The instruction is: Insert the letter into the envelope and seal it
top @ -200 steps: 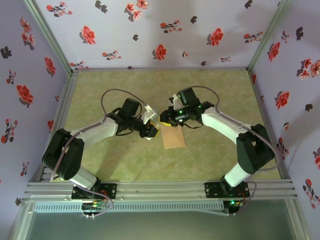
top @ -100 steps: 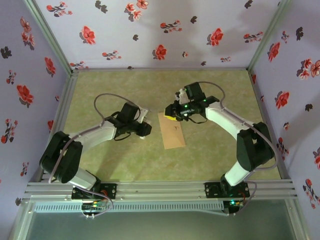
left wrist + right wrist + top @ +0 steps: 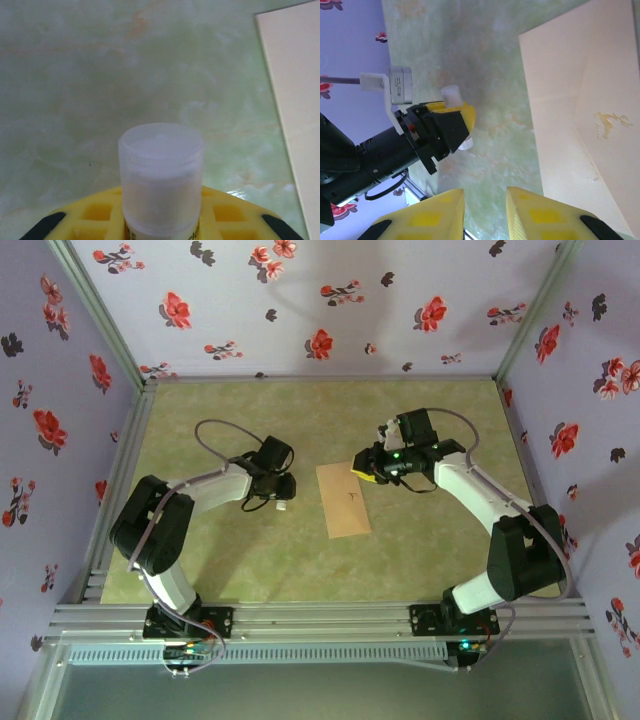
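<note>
Most looks done: envelope (image 3: 343, 498) lies flap-folded mid-frame on the surface (image 3: 250, 560); left hand (image 3: 283, 492) clamps a white stick (image 3: 161, 175); right hand (image 3: 485, 212) apart, empty.

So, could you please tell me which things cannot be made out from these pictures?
- Contents of the envelope: right wrist view, its own paper hides them.
- Flap seal: same view, the flap lies flat; glued or not cannot be told.
- Mark on the envelope: top view, too small to read.
- Label of the stick: left wrist view, cut off by the bottom edge and the left gripper's fingers.
</note>
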`<action>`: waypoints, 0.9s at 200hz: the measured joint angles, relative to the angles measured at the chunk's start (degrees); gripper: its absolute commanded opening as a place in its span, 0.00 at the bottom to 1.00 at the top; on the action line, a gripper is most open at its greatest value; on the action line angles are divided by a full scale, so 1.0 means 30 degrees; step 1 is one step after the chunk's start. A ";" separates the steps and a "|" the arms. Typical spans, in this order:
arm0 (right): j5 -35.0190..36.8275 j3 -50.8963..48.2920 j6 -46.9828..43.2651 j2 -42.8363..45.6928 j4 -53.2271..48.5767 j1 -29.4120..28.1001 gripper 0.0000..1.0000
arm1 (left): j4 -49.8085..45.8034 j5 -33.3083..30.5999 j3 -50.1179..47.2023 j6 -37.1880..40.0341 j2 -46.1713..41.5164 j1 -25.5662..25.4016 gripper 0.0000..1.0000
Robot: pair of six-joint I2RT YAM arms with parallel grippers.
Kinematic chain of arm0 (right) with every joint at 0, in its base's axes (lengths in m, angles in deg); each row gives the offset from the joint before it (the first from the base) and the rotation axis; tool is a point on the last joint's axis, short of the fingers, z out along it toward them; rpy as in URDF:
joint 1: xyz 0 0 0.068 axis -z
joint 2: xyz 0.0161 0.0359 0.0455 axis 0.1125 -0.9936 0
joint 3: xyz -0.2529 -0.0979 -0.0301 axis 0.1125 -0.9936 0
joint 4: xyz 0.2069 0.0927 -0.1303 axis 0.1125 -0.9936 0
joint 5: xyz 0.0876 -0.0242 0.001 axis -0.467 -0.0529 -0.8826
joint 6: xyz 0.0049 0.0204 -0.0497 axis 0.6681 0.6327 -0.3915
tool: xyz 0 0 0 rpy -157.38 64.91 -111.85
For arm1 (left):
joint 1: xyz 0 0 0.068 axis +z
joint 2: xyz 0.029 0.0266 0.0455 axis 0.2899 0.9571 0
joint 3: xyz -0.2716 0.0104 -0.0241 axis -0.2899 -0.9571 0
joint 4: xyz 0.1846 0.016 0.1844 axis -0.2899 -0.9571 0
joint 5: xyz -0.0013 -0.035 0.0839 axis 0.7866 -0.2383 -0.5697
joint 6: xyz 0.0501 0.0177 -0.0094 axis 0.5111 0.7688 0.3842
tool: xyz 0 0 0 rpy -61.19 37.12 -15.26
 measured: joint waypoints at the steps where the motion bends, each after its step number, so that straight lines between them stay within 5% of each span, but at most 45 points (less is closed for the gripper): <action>1: 0.0000 -0.0022 0.0000 0.0000 0.0000 0.0015 0.28 | -0.0066 -0.0007 0.0044 -0.0029 0.0051 0.0000 0.11; 180: -0.0015 -0.0291 -0.0168 0.0000 -0.0219 0.0364 0.28 | -0.3490 -0.0998 0.1851 -0.0765 0.1421 0.0153 0.51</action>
